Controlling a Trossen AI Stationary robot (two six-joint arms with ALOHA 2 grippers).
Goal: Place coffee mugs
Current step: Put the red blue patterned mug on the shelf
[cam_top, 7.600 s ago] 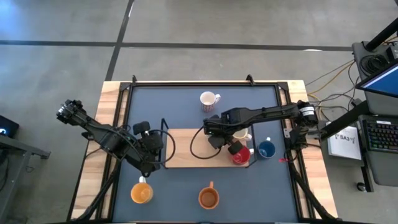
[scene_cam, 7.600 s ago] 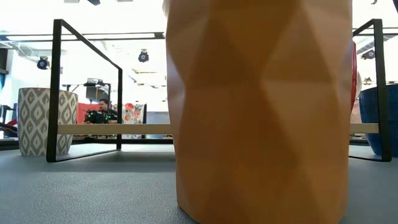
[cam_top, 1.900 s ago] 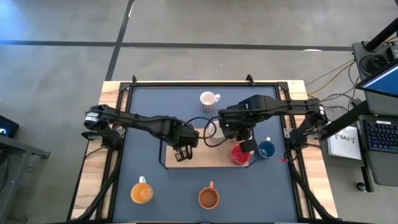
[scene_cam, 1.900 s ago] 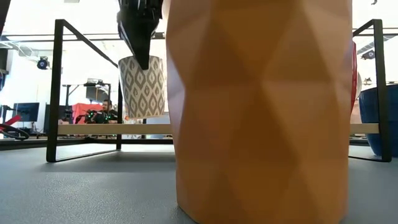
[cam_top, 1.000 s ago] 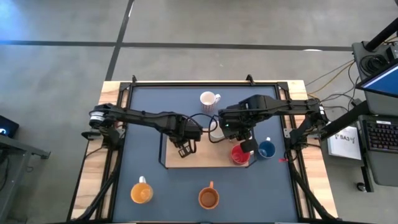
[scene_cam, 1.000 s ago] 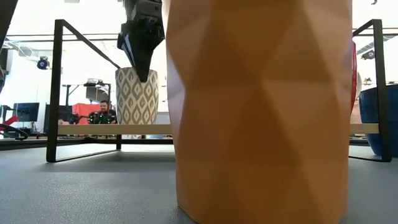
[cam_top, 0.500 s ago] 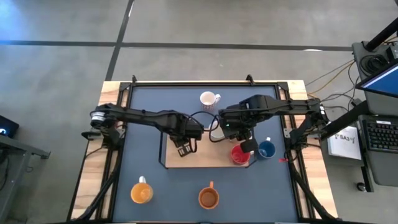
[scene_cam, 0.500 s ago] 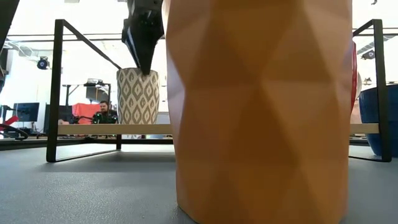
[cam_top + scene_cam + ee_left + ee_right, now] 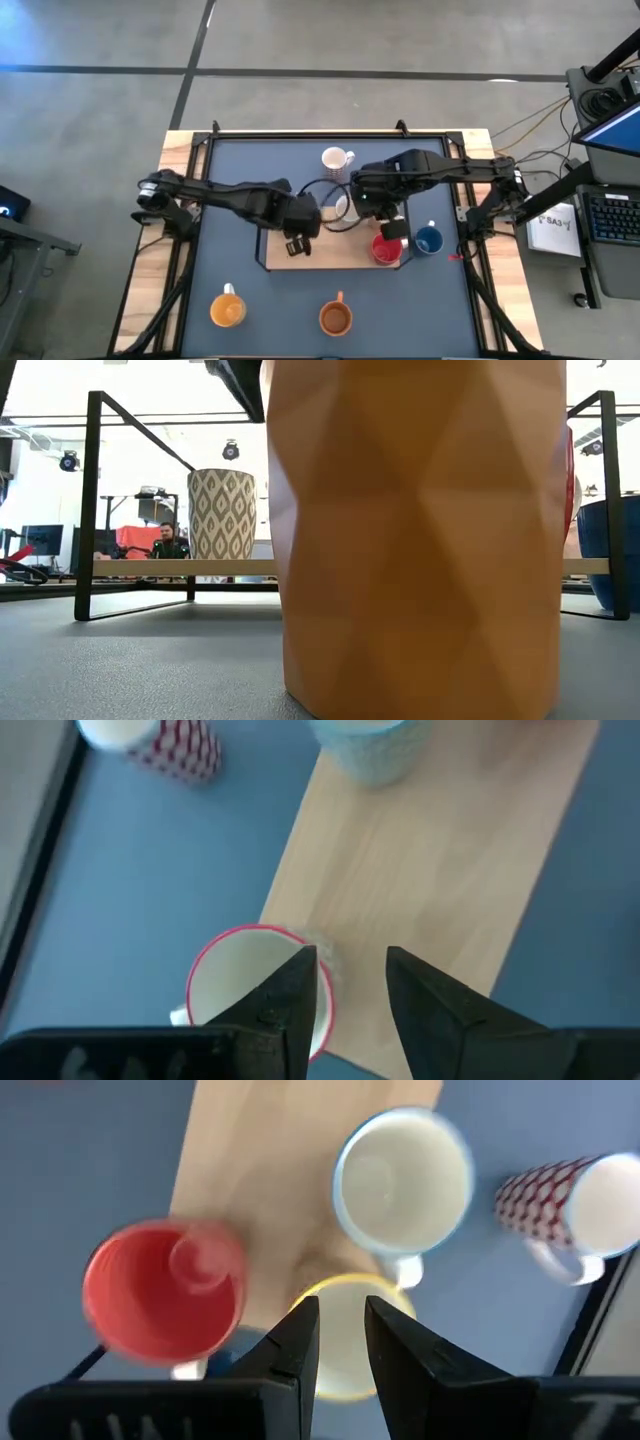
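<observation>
A cream mug with a grey diamond pattern (image 9: 222,513) stands by its base on the wooden shelf (image 9: 335,255). In the left wrist view it shows as a red-rimmed mug (image 9: 240,992). My left gripper (image 9: 350,955) hangs open above it, clear of its rim, high in the low view (image 9: 238,378). My right gripper (image 9: 342,1305) hovers open over a yellow-rimmed mug (image 9: 345,1285) on the shelf. Beside that mug stand a blue-rimmed white mug (image 9: 402,1178) and a red mug (image 9: 387,250). A red-patterned mug (image 9: 337,159), a blue mug (image 9: 428,241) and two orange mugs (image 9: 228,310) (image 9: 336,318) stand on the table.
The shelf's black wire frame (image 9: 92,500) rises around the board. One orange mug (image 9: 420,540) stands right before the low camera and hides most of the shelf. Bare dark mat (image 9: 270,175) lies at the far left of the table.
My left gripper has opened and let go of the diamond-pattern mug, then risen off its rim and drawn a little toward the table's near edge. The mug stays upright on the shelf.
</observation>
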